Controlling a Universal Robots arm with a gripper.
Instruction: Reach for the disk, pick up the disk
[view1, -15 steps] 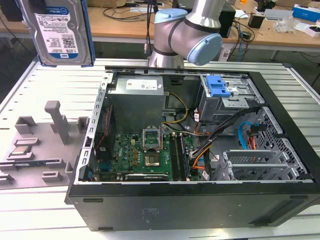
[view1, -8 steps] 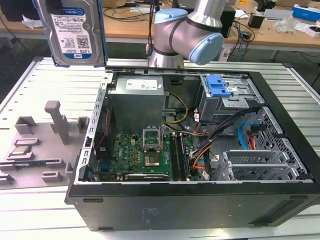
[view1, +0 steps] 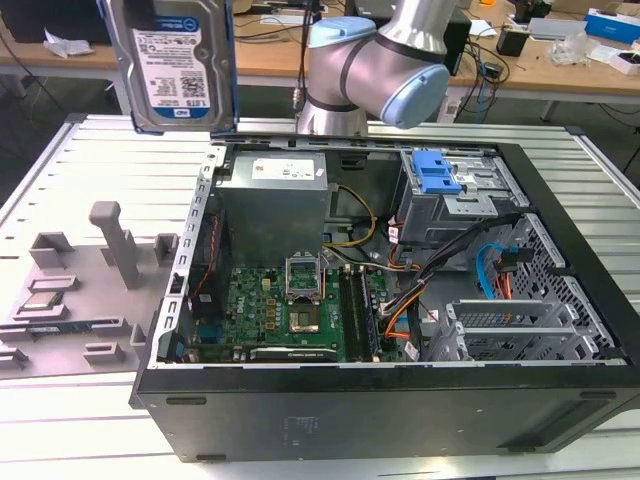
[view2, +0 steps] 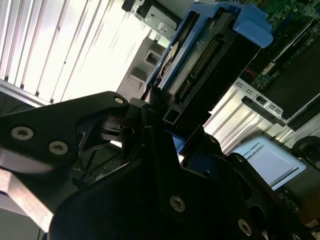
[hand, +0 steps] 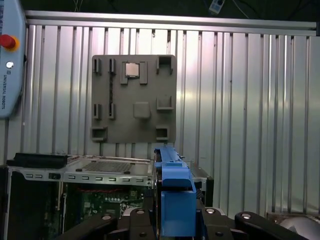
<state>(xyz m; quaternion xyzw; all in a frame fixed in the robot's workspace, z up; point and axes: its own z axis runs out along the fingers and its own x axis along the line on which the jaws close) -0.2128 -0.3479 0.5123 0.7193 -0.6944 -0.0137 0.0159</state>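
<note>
The disk (view1: 172, 65) hangs high over the table at the exterior view's upper left, label side facing the camera, clear of the computer case. In the second wrist view its connector edge (view2: 200, 65) and blue carrier frame (view2: 250, 20) stick out from my gripper (view2: 167, 122), whose black fingers (view2: 75, 125) are shut on its flat sides. The first wrist view shows the blue carrier edge (hand: 175, 195) of the disk upright between the gripper's (hand: 175, 222) two black finger links.
The open computer case (view1: 560, 250) lies on the slatted metal table (view1: 100, 160), with a drive cage and blue tab (view1: 437, 175) inside. A grey fixture plate (view1: 80, 280) sits at the exterior view's left. The arm's joints (view1: 380, 70) rise behind the case.
</note>
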